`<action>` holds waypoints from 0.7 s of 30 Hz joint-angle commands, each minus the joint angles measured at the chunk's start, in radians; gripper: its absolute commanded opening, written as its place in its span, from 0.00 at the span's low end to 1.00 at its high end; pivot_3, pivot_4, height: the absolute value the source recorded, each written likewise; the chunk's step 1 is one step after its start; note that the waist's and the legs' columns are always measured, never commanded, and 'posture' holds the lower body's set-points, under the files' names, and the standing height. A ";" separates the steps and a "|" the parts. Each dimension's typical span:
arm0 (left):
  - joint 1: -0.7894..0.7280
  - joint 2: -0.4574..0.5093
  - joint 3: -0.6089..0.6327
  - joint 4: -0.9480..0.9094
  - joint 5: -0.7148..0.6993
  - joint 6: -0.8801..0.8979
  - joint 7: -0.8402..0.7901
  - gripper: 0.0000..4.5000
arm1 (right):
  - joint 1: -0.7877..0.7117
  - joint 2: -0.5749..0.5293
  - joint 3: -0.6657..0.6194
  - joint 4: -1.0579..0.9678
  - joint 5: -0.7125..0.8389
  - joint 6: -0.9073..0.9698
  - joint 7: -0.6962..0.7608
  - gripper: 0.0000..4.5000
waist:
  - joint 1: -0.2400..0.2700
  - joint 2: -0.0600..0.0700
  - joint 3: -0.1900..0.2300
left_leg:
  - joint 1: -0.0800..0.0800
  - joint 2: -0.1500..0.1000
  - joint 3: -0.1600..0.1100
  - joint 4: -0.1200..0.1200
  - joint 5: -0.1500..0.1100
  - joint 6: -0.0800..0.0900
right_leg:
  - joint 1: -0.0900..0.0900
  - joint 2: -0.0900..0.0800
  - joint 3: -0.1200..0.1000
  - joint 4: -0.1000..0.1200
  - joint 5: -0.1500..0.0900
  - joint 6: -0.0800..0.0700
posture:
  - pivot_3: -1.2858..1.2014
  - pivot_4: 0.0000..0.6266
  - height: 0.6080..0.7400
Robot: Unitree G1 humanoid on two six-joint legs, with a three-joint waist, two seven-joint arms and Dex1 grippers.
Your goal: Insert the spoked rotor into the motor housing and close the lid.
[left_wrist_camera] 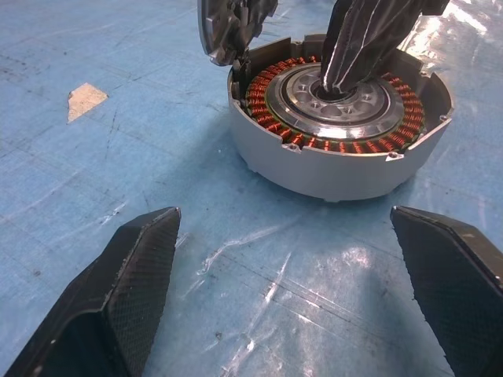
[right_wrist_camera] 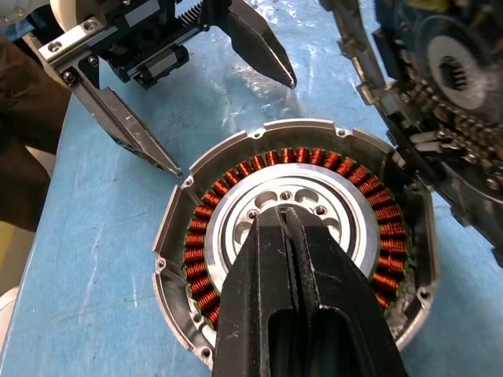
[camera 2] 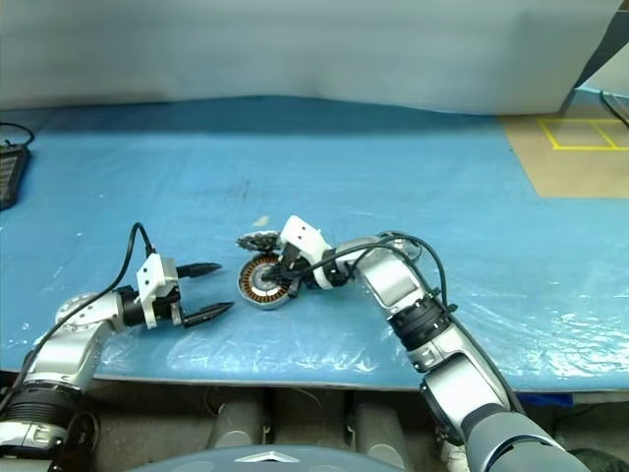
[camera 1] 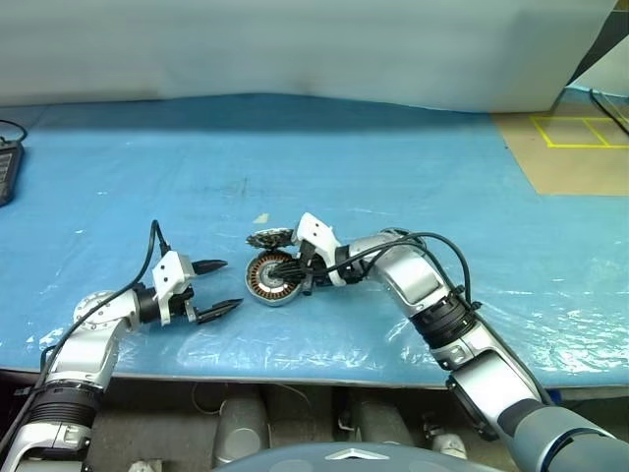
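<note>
Housing (right_wrist_camera: 236,149) open; right tool (right_wrist_camera: 284,216) shut over centre; left tool (camera 1: 218,286) open.

Left gripper (left_wrist_camera: 295,290) fingers spread wide, facing the motor housing (left_wrist_camera: 338,169) on the blue desk (left_wrist_camera: 118,157). Right gripper (left_wrist_camera: 346,67) fingers pressed together, tip at housing centre. Lid (left_wrist_camera: 228,31) leans on the rim.

— What's that worktop (camera 1: 393,177) covered with?

— A blue plastic sheet, glossy and creased, scuffed in places. The motor housing (left_wrist_camera: 338,169) on it is matt silver-grey metal, smooth-walled, with shiny copper-coloured windings and a polished metal centre.

— And the lid (left_wrist_camera: 224,31)?

— Dark, dull metal, toothed and rough-looking on the face I can see.

— Your claws?

— My left claw (camera 1: 218,287) has black fingers (left_wrist_camera: 130,283) with a fine woven, matt texture; my right claw (right_wrist_camera: 287,228) is smoother, slightly glossy black.
</note>
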 commanded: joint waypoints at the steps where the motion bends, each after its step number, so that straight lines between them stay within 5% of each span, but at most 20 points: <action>1: -0.018 0.008 0.012 -0.006 -0.002 -0.007 -0.005 1.00 | 0.000 0.005 -0.025 -0.059 0.028 0.010 0.002 0.01 | 0.000 0.000 0.000 | 0.000 0.000 0.000 0.000 0.000 0.000 | 0.000 0.000 0.000 0.000 0.000 0.000 | 0.52 0.24 1.00; 21: -0.010 0.013 0.017 -0.008 -0.002 -0.007 -0.004 1.00 | 0.017 0.030 0.008 0.025 0.009 0.015 0.000 0.01 | -0.001 0.000 0.000 | 0.000 0.000 0.000 0.000 0.000 0.000 | 0.000 0.000 0.000 0.000 0.000 0.000 | 0.52 0.24 1.00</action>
